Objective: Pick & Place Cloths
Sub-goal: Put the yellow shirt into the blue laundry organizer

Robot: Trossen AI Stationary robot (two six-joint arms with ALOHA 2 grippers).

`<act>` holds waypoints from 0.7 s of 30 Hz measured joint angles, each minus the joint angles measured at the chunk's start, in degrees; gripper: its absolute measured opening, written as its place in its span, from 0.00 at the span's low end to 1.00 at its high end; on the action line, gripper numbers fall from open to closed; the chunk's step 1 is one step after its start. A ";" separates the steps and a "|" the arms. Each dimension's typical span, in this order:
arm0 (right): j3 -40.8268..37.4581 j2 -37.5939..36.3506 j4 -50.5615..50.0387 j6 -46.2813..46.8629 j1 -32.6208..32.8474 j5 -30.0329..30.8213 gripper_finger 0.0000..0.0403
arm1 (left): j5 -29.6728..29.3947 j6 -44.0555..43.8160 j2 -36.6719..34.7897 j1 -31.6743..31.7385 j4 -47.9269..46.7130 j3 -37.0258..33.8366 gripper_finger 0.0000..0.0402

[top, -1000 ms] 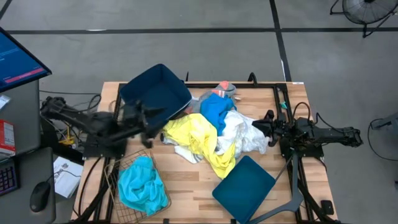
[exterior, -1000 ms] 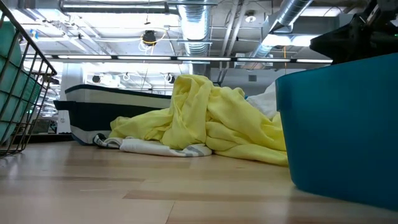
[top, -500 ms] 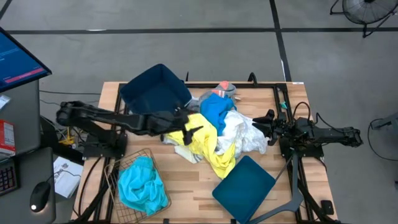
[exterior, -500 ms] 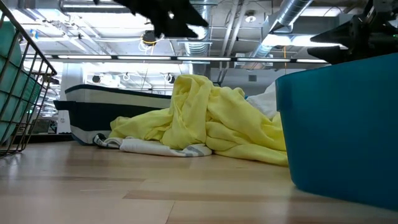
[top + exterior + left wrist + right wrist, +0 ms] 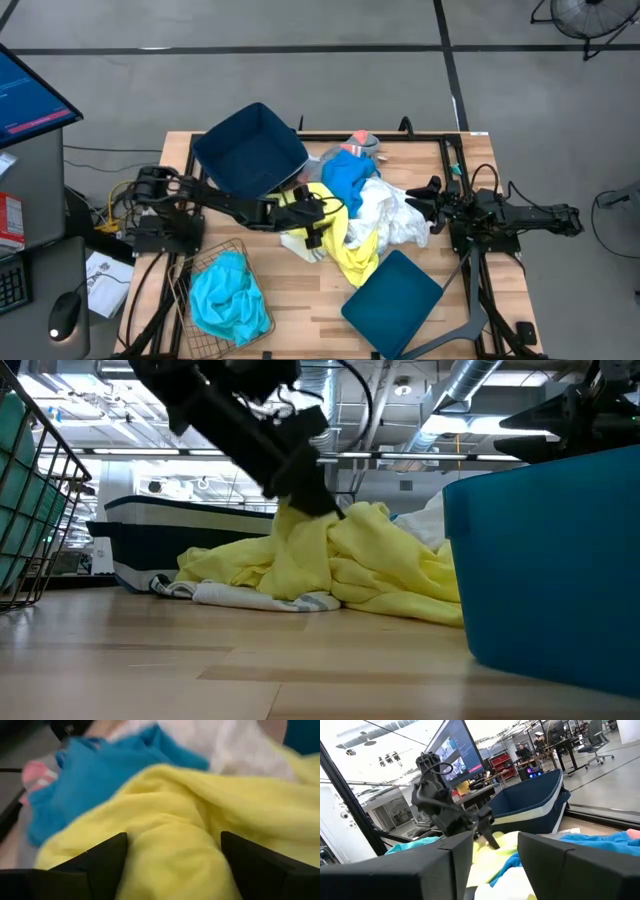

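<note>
Where a second ago it hung by the far dark blue bin, left hand (image 5: 318, 222) now presses spread fingers into yellow cloth (image 5: 335, 232); nothing clenched yet. Grasp likely next.

Bare table (image 5: 310, 300) is lying open between the wire basket (image 5: 205, 262) and the near blue bin (image 5: 392, 303). The heap of cloths (image 5: 345, 205) is filling the middle, and the tilted far bin (image 5: 248, 150) is crowding its left side.

Between the right hand (image 5: 495, 855)'s parted dark fingers, the left hand (image 5: 487, 832) is pressing into the yellow cloth (image 5: 490, 857), a dark blue bin (image 5: 532, 807) tilting behind it.
</note>
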 joint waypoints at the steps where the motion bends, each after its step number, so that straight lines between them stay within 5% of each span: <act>1: -0.02 0.00 0.00 0.00 0.00 0.00 0.37 | -0.04 -0.28 0.67 -0.16 -0.05 0.00 0.77; 7: 0.00 0.00 0.00 0.00 0.00 0.00 0.36 | -0.27 -5.88 -0.57 -0.65 -1.66 -0.04 0.63; 14: 0.00 0.00 -0.52 0.00 0.00 0.02 0.35 | -2.13 -6.93 -4.55 0.09 -5.72 -0.04 0.09; 21: 0.00 0.00 -0.50 0.00 0.00 0.02 0.34 | 0.07 -8.20 -11.38 1.24 -6.02 0.78 0.01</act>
